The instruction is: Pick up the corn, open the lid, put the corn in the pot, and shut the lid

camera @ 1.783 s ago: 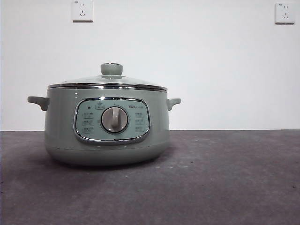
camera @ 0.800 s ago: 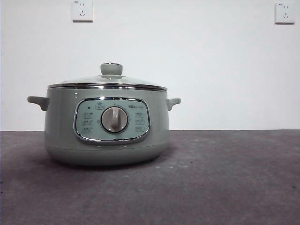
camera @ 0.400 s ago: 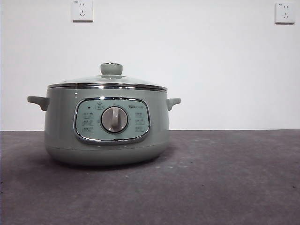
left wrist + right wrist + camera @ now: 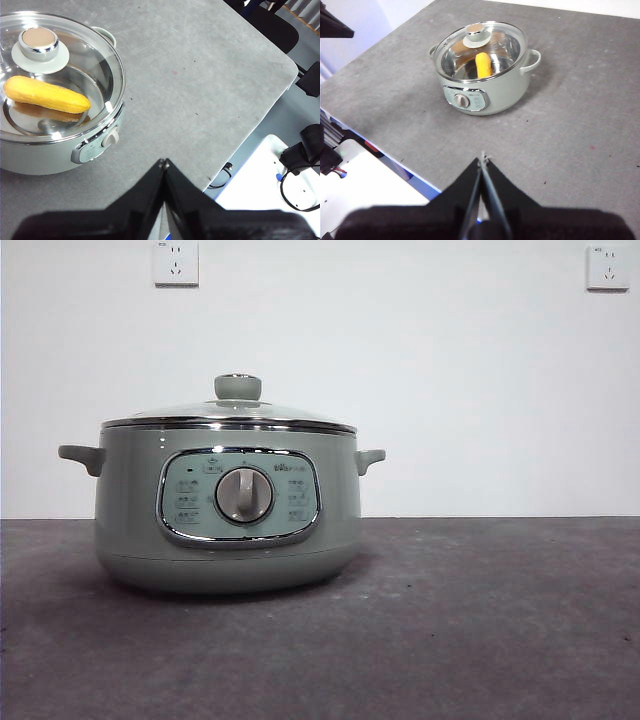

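The sage-green pot [image 4: 228,510] stands on the grey table, left of centre in the front view. The glass lid [image 4: 236,410] with its green knob sits closed on it. The corn [image 4: 46,94] lies inside the pot under the lid; it also shows in the right wrist view [image 4: 483,65]. The pot shows in the left wrist view [image 4: 60,150] and the right wrist view [image 4: 485,92]. My left gripper [image 4: 163,163] is shut and empty, raised away from the pot. My right gripper [image 4: 483,159] is shut and empty, raised well back from the pot.
The grey table [image 4: 480,620] stretches to the right of the pot. Its rounded corner and edge [image 4: 280,75] show in the left wrist view, with a white stand and cables [image 4: 295,170] beyond. Two wall sockets [image 4: 176,262] are on the white wall.
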`<action>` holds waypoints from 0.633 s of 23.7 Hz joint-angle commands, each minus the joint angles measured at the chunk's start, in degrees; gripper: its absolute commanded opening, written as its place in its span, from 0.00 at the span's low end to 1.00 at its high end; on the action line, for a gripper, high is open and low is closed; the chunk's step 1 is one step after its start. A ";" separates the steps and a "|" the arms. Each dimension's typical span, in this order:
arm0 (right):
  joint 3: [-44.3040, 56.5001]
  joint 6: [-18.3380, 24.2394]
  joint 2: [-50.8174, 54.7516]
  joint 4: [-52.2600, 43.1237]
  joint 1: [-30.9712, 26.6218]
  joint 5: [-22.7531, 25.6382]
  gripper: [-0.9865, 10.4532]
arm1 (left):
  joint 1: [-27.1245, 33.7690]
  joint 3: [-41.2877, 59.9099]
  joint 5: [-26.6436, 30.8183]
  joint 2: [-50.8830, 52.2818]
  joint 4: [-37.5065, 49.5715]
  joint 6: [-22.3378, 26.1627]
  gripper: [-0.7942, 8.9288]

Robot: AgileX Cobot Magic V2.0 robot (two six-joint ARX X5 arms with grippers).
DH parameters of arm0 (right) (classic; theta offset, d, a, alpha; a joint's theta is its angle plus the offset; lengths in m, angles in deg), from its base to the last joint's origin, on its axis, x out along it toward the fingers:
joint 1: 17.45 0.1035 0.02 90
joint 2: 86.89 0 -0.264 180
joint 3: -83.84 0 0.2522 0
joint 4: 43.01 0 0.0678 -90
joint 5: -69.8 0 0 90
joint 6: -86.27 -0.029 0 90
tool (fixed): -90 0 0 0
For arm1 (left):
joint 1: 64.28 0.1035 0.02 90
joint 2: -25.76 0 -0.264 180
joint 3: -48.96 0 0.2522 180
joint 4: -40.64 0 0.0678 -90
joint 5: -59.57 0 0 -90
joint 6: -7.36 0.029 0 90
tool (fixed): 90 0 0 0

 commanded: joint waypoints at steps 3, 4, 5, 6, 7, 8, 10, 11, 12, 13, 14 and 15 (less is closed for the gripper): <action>0.44 0.35 0.09 1.57 0.02 1.01 0.09 | -0.07 0.48 -0.22 0.11 0.24 0.09 0.08; 0.44 0.35 0.09 1.57 0.02 1.07 0.09 | -0.07 0.48 0.04 0.11 0.52 0.13 0.08; 0.44 0.35 0.09 1.57 0.02 1.27 0.09 | -0.04 0.48 0.28 0.11 0.92 0.13 0.08; 0.44 0.35 0.09 1.57 0.02 1.55 0.09 | -0.02 0.48 0.42 0.11 1.42 0.09 0.08; 0.44 0.35 0.09 1.57 0.02 1.64 0.09 | -0.04 0.48 0.37 0.09 1.75 0.09 0.08; 0.44 0.35 0.09 1.57 0.02 1.75 0.09 | -0.04 0.48 0.35 0.07 1.97 0.02 0.08; 0.44 0.35 0.09 1.57 0.02 1.77 0.09 | -0.04 0.48 0.15 -0.11 1.81 -1.03 0.08; 0.44 0.35 0.09 1.57 0.02 1.77 0.09 | -0.04 0.48 0.20 -0.13 1.51 -1.20 0.08; 0.44 0.35 0.09 1.57 0.02 1.77 0.09 | -0.04 0.48 0.22 -0.15 1.27 -0.85 0.08; 0.44 0.35 0.09 1.57 0.02 1.77 0.09 | -0.04 0.48 0.24 -0.24 1.33 -0.66 0.08; 0.44 0.35 0.09 1.57 0.02 1.77 0.09 | -0.04 0.48 0.26 -0.24 1.53 -0.48 0.08; 0.44 0.35 0.09 1.57 0.02 1.77 0.09 | -0.04 0.48 0.98 -0.24 2.27 -0.52 0.08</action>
